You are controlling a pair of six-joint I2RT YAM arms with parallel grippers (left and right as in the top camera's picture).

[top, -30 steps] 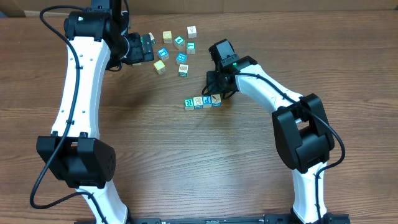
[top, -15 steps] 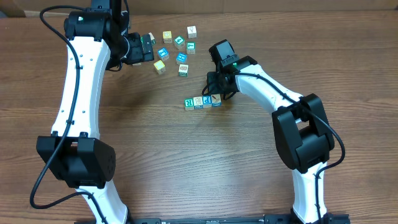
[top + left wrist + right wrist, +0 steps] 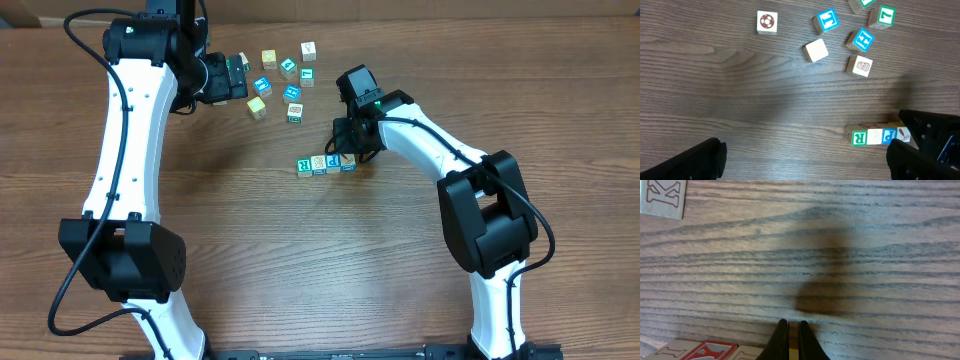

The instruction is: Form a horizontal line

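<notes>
— Wood-grain tabletop point(image 3: 300, 260) is being viewed. How is the left gripper point(image 3: 802, 149) being carried?
— It is being shown spread wide, with nothing between its fingers. Loose blocks point(image 3: 816, 50) are lying scattered ahead of it.
— And the row point(image 3: 880, 136)?
— Four blocks are being shown touching. The right gripper point(image 3: 790, 330) is being held over the row's right end, fingers pressed together.
— Handling?
— The cubes are being judged light, stiff and easily nudged. Opposite flat faces are being advised for a pinch.
</notes>
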